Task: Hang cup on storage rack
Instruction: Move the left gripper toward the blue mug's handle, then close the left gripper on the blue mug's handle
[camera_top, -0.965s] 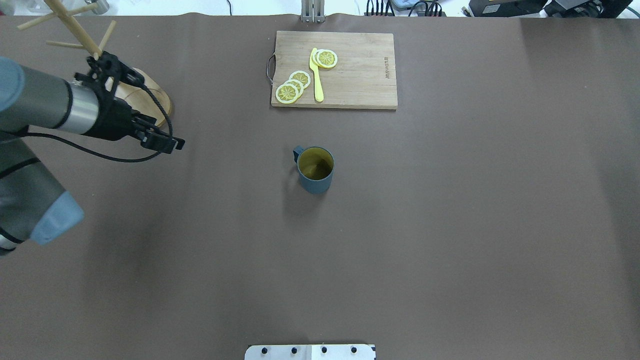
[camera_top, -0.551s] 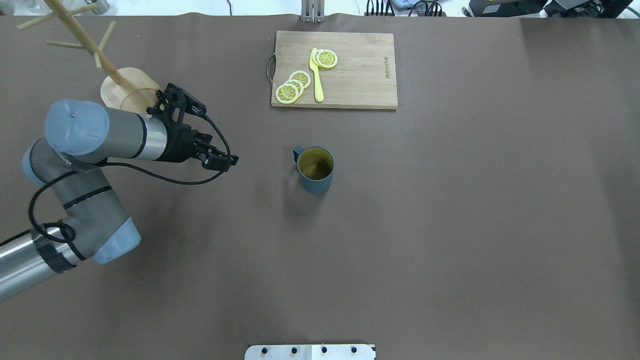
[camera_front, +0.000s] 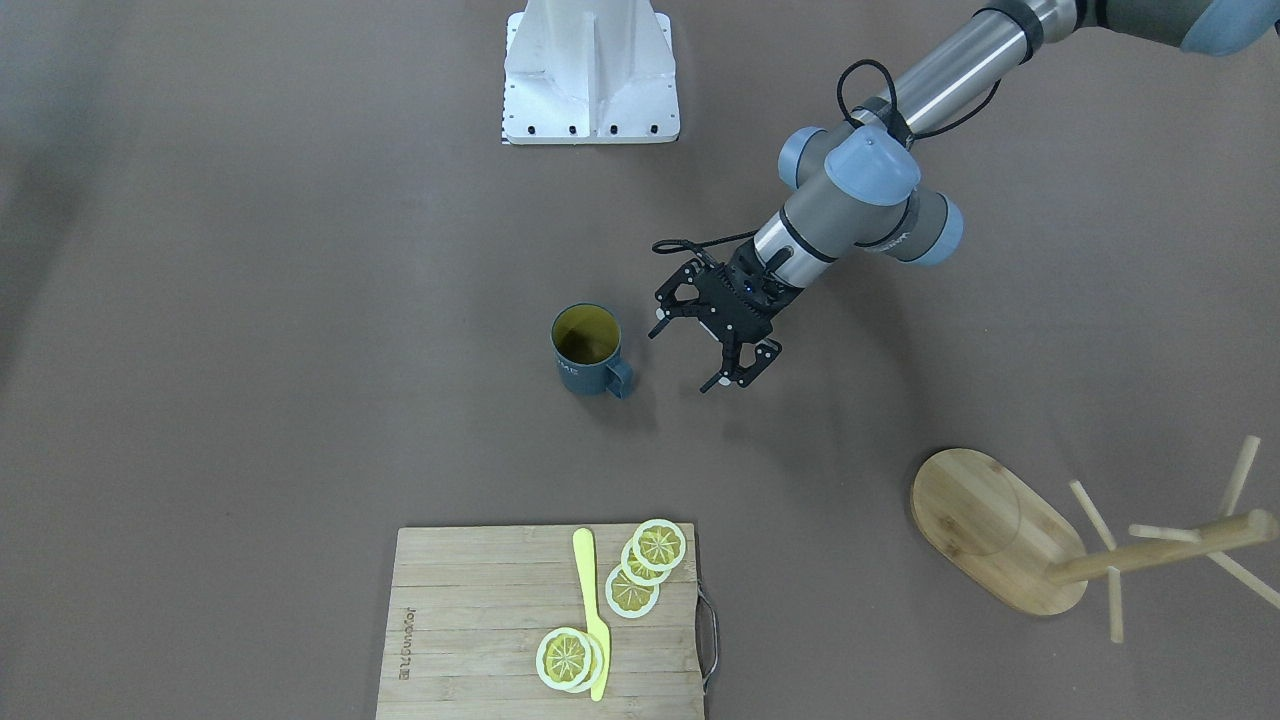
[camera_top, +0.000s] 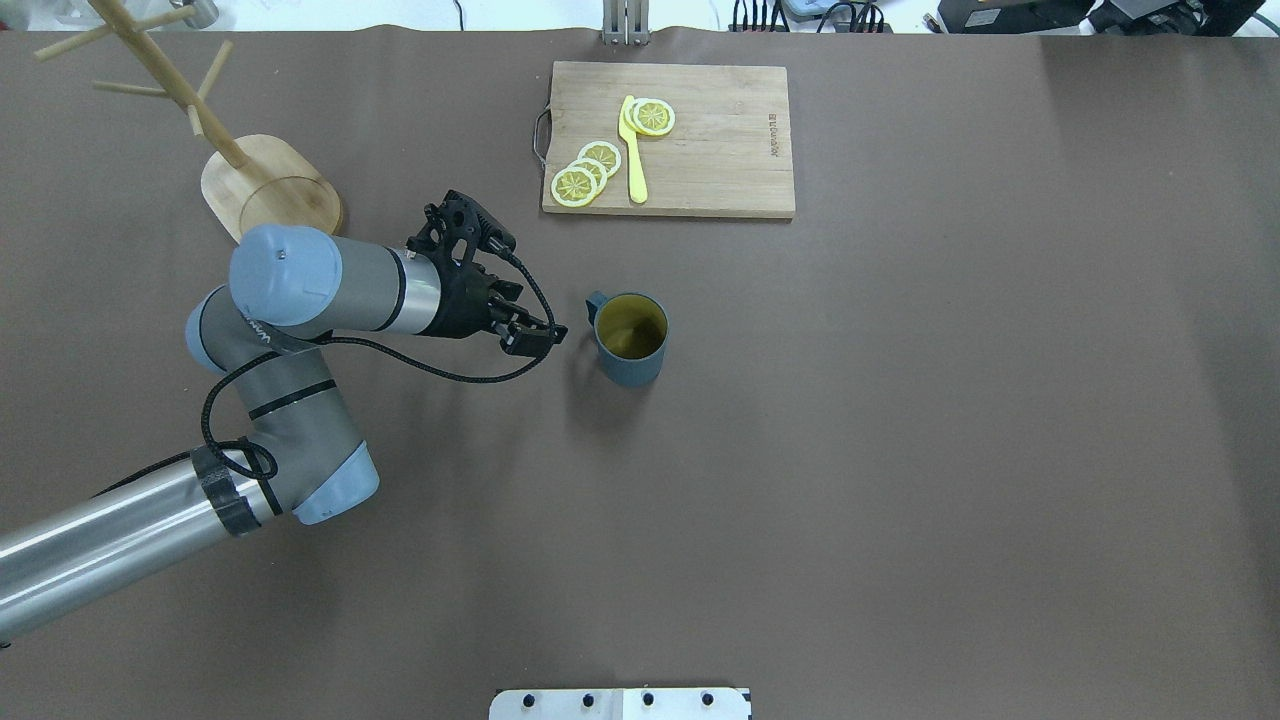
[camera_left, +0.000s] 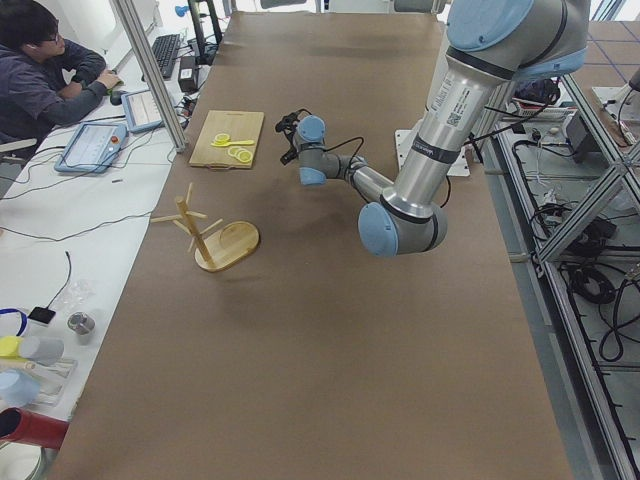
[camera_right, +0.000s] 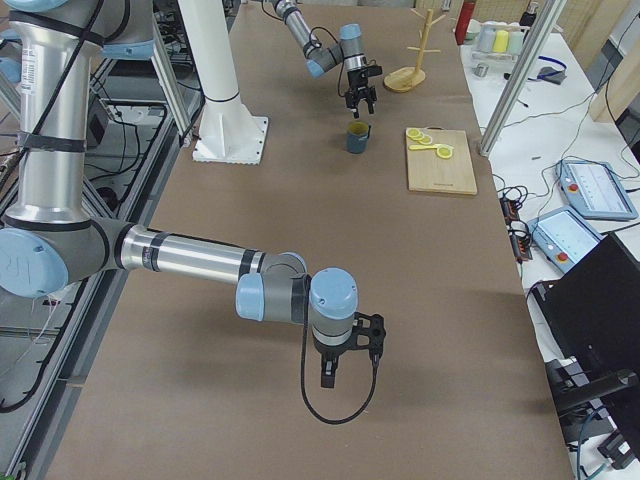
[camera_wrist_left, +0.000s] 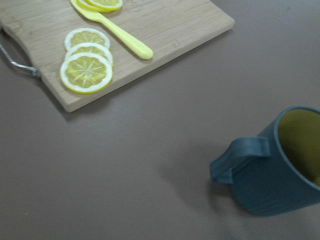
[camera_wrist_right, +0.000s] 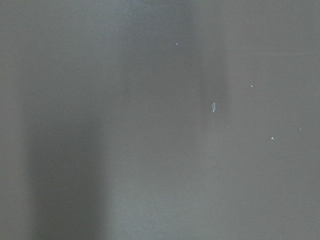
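- The left arm reaches out over the counter (camera_top: 900, 450) with its elbow folded back and its wrist aimed right. The left end effector (camera_front: 684, 358) has its fingers spread wide and holds nothing. It is just left of the cup (camera_top: 630, 340), not touching it.
- The right end effector (camera_right: 348, 362) hangs low over the counter's right end; I cannot tell how its fingers are set.
- A second ago the left arm was beside the storage rack (camera_top: 270, 190) at the far left. It has since swung right and closed in on the cup, which has not shifted.
- The cup stands upright mid-counter, nearer than the cutting board (camera_top: 700, 170). Its long axis is vertical, mouth up, and its handle points left at the left end effector.
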